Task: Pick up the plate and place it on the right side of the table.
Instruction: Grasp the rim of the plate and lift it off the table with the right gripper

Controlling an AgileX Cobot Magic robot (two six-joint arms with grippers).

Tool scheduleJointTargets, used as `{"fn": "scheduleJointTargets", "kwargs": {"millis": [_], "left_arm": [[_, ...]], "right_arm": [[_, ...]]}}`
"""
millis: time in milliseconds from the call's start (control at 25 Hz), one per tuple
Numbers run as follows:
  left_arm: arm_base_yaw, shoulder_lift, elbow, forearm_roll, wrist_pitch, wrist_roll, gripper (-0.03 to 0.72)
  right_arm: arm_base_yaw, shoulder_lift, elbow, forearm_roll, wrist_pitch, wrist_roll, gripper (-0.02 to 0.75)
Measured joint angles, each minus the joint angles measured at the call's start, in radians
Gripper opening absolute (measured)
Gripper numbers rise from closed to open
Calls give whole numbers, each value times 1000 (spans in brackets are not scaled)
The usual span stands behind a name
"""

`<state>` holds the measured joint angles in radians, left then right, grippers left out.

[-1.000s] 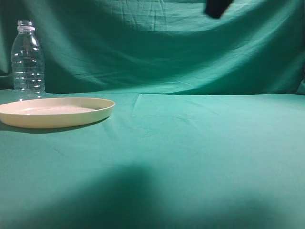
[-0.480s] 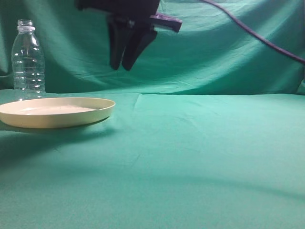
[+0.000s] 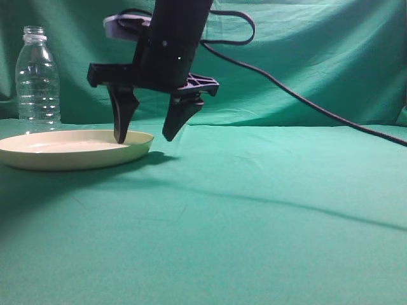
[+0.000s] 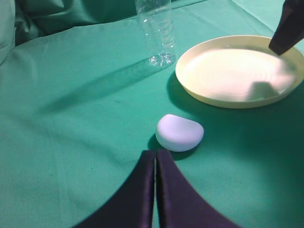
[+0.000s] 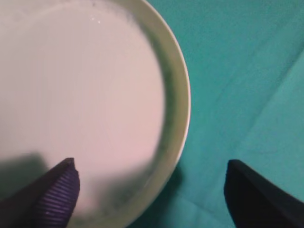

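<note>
The plate sits far left on the table, its left edge cut off. The right gripper, high above half a second ago, now straddles its right rim, jaws spread. The left gripper is closed, empty.

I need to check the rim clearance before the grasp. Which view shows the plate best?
The left wrist view: most of the plate shows from above, with most of its rim. The exterior view sees it edge-on, with the right gripper straddling its right rim. The right wrist view shows only part of the plate.
</note>
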<state>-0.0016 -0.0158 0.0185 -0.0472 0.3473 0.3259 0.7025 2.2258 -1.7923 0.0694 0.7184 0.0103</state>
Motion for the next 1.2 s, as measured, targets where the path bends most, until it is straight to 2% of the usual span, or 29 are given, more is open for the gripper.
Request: {"fn": "scheduleJointTargets", "kwargs": {"millis": [40, 120, 400, 480, 520, 680, 760, 880, 920, 1080, 1200], "left_arm": [[0, 0, 0, 0, 0, 0, 0], [0, 0, 0, 0, 0, 0, 0], [0, 0, 0, 0, 0, 0, 0], [0, 0, 0, 0, 0, 0, 0], [0, 0, 0, 0, 0, 0, 0], [0, 0, 0, 0, 0, 0, 0], [0, 0, 0, 0, 0, 0, 0], [0, 0, 0, 0, 0, 0, 0], [0, 0, 0, 0, 0, 0, 0], [0, 0, 0, 0, 0, 0, 0], [0, 0, 0, 0, 0, 0, 0]], "right_arm": [[0, 15, 0, 0, -17, 0, 559], [0, 31, -2, 0, -39, -8, 480], [0, 69, -10, 0, -93, -27, 494], [0, 76, -12, 0, -101, -29, 431], [0, 76, -14, 0, -104, -29, 436], [-2, 78, -16, -27, -109, -29, 127], [-3, 76, -20, -39, -109, -17, 62], [0, 69, -58, -98, -33, 27, 73], [0, 62, -77, -136, 14, 46, 0], [0, -3, -157, -291, 194, 97, 0], [-6, -72, -164, -348, 295, 97, 0]]}}
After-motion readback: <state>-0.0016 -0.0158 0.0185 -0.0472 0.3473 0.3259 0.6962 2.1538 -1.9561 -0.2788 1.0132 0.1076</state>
